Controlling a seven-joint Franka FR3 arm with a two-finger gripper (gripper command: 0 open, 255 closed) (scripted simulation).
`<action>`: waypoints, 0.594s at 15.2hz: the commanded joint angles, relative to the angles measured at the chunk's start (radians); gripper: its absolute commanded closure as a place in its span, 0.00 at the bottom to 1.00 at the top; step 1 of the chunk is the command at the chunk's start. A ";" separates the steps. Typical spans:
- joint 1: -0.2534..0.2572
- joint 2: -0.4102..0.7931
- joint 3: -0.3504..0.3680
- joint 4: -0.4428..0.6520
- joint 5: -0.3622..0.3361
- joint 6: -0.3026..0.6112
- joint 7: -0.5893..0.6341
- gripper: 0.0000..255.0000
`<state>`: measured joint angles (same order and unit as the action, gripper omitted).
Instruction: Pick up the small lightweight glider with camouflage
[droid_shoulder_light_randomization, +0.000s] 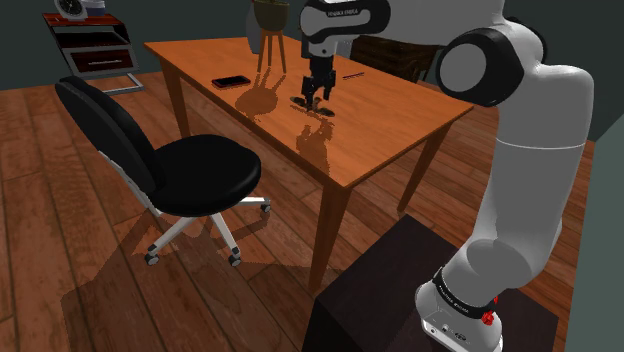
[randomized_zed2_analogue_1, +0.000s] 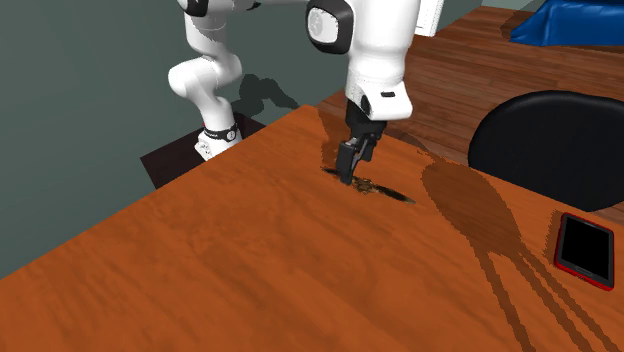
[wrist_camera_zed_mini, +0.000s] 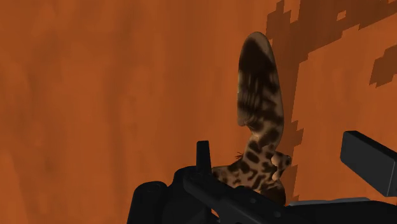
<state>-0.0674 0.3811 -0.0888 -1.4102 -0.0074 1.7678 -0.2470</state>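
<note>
Beneath the end effector (wrist_camera_zed_mini: 283, 153), camouflage glider (wrist_camera_zed_mini: 256, 83)

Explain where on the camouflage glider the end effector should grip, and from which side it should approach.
Probably the glider by its narrow body, not the broad thin wing. It lies flat on the table, so come straight down from above, the open end effector straddling the body across its width.

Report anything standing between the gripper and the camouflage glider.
Nothing visible does. The gripper is down at the glider on the table, its body between the open jaws; the phone lies well aside.
</note>
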 joint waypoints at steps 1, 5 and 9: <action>-0.001 0.006 0.000 -0.018 0.001 0.024 -0.001 0.00; -0.001 0.008 0.000 -0.050 0.001 0.058 0.000 0.00; 0.000 0.010 0.000 -0.046 0.001 0.056 0.000 1.00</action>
<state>-0.0677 0.3908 -0.0886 -1.4560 -0.0068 1.8238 -0.2466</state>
